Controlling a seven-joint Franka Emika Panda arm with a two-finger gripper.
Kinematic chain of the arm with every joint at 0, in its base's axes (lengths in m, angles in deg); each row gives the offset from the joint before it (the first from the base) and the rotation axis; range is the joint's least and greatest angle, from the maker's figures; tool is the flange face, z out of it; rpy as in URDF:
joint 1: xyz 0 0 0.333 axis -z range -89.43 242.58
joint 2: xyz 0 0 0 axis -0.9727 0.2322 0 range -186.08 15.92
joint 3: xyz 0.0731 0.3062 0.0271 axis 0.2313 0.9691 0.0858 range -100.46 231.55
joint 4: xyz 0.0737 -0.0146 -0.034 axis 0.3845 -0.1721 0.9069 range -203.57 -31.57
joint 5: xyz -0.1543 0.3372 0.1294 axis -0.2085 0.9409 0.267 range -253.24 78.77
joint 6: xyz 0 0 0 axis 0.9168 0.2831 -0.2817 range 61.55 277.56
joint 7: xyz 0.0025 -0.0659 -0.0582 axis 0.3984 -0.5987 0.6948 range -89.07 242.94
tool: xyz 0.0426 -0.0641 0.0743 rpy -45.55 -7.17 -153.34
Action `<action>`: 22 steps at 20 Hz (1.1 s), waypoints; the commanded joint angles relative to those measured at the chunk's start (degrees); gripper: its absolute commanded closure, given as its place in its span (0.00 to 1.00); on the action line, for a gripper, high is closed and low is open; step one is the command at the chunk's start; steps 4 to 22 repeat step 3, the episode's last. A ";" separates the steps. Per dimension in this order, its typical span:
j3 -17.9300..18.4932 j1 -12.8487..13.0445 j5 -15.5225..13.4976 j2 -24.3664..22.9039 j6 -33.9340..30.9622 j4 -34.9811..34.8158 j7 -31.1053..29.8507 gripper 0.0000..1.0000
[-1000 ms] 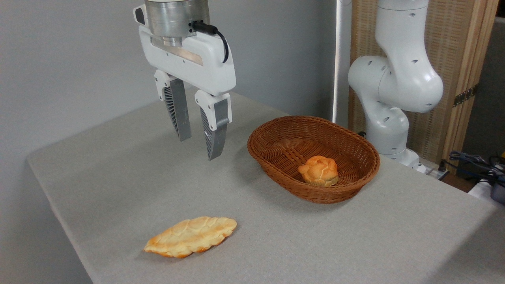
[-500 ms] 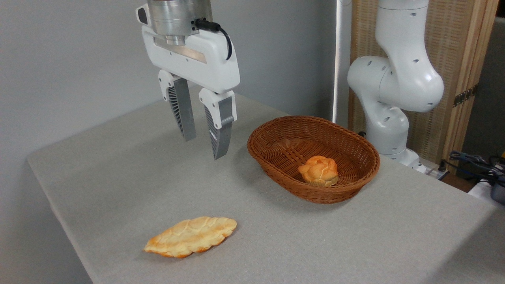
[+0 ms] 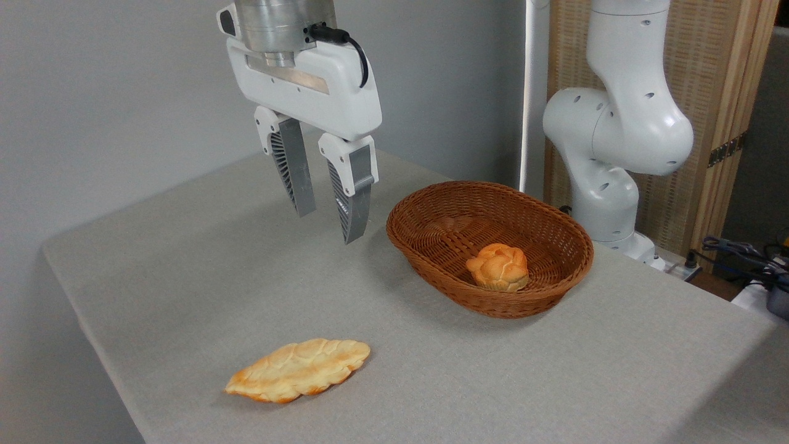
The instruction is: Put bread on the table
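Observation:
The bread [image 3: 298, 369], a long flat braided golden loaf with pointed ends, lies flat on the grey cloth of the table [image 3: 203, 271] near its front edge. My gripper [image 3: 330, 227] hangs well above and behind the loaf, just left of the basket. Its two ribbed grey fingers [image 3: 355, 197] point down and stand open with nothing between them. Nothing touches the bread.
A brown oval wicker basket [image 3: 548, 287] stands right of the gripper, with a small round knotted bun [image 3: 498, 266] inside. The arm's white base [image 3: 607, 160] rises behind the basket. Cables lie off the table's far right edge.
The gripper has drifted a little to the right and slightly up, staying open. The bread, bun and basket have not moved.

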 commanded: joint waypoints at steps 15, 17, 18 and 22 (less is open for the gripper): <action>-0.51 -0.63 0.63 0.16 -1.37 0.88 0.80 0.00; -0.51 -0.63 0.63 0.16 -1.37 0.88 0.80 0.00; -0.51 -0.63 0.63 0.16 -1.37 0.88 0.80 0.00; -0.51 -0.63 0.63 0.16 -1.37 0.88 0.80 0.00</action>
